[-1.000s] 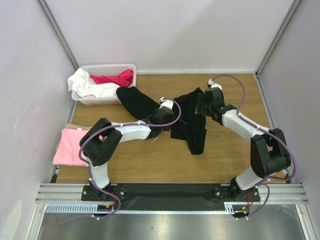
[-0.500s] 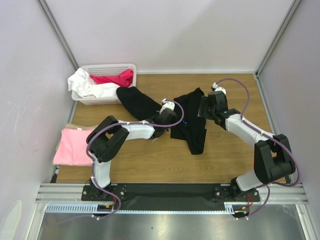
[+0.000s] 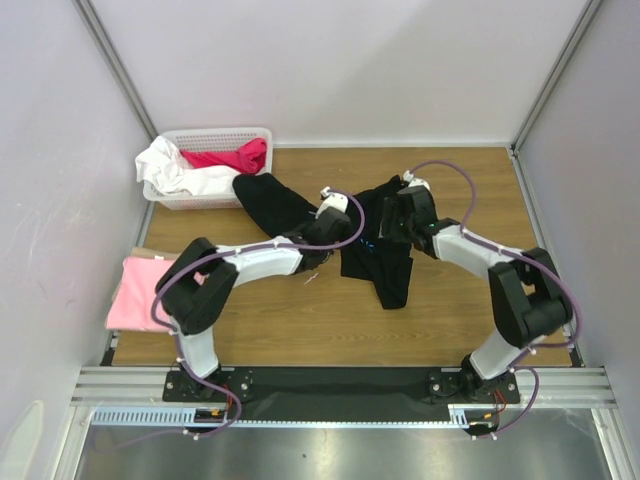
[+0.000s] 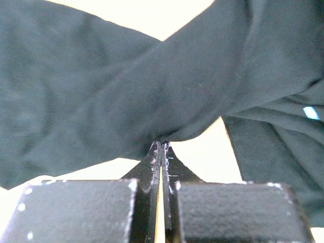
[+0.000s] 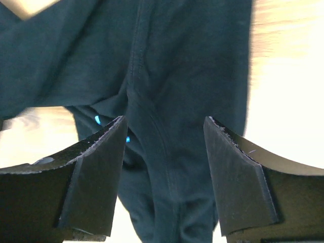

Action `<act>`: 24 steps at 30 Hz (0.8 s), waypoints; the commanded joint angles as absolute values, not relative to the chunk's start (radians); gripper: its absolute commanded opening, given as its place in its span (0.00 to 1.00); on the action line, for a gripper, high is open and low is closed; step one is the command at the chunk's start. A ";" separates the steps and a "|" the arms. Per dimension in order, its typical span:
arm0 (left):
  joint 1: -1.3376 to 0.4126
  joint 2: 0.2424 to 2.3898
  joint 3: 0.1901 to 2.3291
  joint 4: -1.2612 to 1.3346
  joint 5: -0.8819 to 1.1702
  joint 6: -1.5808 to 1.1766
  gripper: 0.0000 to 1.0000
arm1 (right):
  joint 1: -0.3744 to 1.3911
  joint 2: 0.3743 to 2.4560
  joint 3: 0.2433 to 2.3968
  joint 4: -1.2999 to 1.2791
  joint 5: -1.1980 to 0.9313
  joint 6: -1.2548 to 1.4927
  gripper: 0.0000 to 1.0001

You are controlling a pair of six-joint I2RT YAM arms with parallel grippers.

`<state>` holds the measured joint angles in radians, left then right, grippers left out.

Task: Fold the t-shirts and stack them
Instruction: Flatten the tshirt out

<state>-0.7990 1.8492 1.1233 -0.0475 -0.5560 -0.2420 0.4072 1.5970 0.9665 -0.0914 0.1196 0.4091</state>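
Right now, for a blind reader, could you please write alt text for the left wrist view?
The left pincer, closed, pinches the lower edge of a large black cloth t-shirt that fills most of the view over the pale table. A tiny pale-blue mark shows at the right.

Wooden table (image 3: 300, 330), light-brown grain. Black t-shirt (image 3: 385, 268) lies crumpled across the middle, w/ one end stretched twd far left, up against white basket (image 3: 205, 134) in far-left corner. Pink t-shirt (image 3: 135, 295) lies flat at left edge, well apart from black one.
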 commanded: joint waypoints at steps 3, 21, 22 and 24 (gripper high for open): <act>-0.804 1.687 1.175 -0.101 -0.578 -0.186 0.00 | 0.426 1.728 1.104 -0.051 0.141 0.361 0.66; -0.798 1.647 1.213 -0.153 -0.606 -0.160 0.00 | 0.462 1.855 1.200 -0.081 0.215 0.364 0.58; -0.798 1.646 1.210 -0.153 -0.607 -0.160 0.00 | 0.463 1.856 1.200 -0.081 0.222 0.361 0.56; -0.796 1.641 1.206 -0.153 -0.612 -0.160 0.00 | 0.463 1.867 1.203 -0.087 0.219 0.351 0.51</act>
<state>-0.7990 1.6939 1.1728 -0.1501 -0.5758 -0.1806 0.4576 1.8488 1.1717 -0.0895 0.1764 0.3668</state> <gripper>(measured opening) 0.006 0.534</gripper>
